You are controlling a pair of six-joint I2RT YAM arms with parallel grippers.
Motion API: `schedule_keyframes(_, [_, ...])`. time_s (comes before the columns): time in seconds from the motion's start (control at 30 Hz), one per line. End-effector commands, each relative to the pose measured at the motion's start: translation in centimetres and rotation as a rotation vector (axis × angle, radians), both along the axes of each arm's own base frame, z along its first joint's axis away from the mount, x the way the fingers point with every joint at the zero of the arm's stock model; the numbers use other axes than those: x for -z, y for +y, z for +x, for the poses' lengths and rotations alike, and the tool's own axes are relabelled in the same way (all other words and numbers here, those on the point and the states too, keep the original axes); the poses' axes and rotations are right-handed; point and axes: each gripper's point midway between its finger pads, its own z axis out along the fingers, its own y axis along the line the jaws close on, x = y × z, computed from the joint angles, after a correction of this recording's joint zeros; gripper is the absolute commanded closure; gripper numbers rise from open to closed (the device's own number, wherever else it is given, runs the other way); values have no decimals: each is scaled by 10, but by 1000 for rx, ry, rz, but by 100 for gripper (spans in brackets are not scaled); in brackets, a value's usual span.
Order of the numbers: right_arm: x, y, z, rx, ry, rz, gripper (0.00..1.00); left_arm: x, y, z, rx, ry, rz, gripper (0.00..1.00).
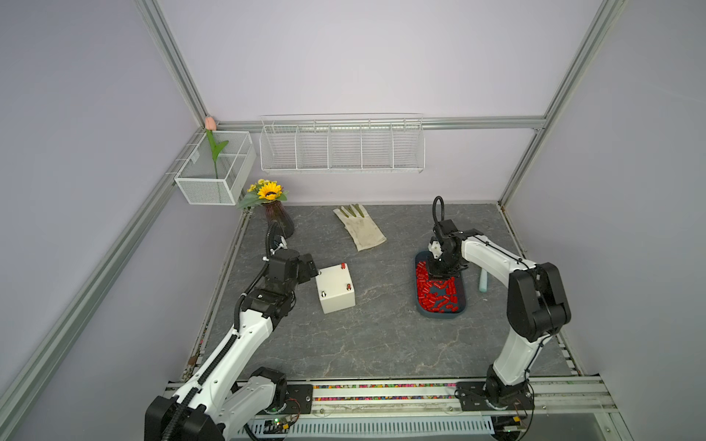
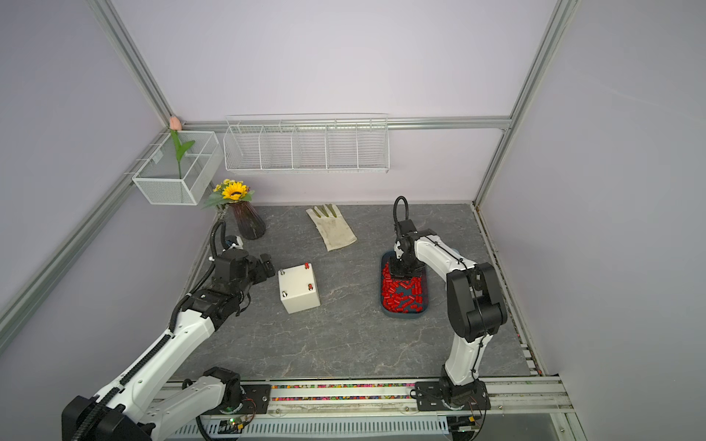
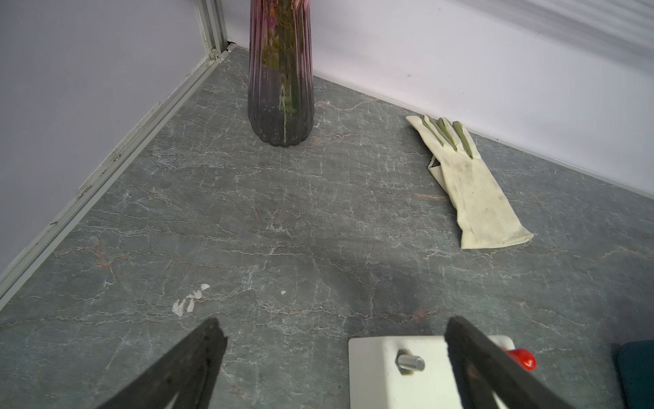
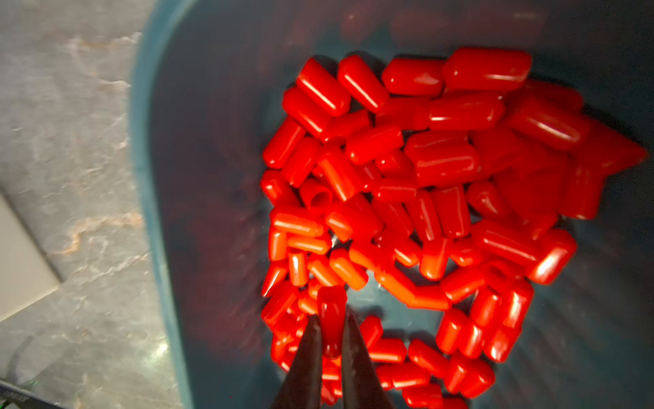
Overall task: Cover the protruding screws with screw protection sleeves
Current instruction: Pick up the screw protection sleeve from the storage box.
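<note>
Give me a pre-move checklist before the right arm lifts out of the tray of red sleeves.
1. Sleeve gripped: ok. The right gripper has its fingers shut on one red sleeve over the tray.
2. Held sleeve's open end facing down: cannot tell.
3. Target free: ok. Two bare screws stand uncovered on the white box.
4. Fitted sleeves upright: ok, on the other two corners.
5. Box braced: not ok. The left gripper is open, one finger over the box top, clamping nothing.
</note>
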Motion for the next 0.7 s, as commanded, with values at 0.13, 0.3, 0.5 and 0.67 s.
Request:
schedule_keyframes(0.13, [-38,6,-27,-74,-4,77,87,-13,-9,6,24,-23,-35,1])
schedule_keyframes(0.3, [-69,8,-42,-112,-26,119,87,-10,-13,8,38,-16,-41,1])
schedule_keyframes(0.5, [-100,13,-54,-144,-70,179,86,-8,-18,11,56,-6,-56,1])
schedule_keyframes(0.67, [-113,17,-60,-159,-90,216,86,-13,-36,15,115,1,-87,1])
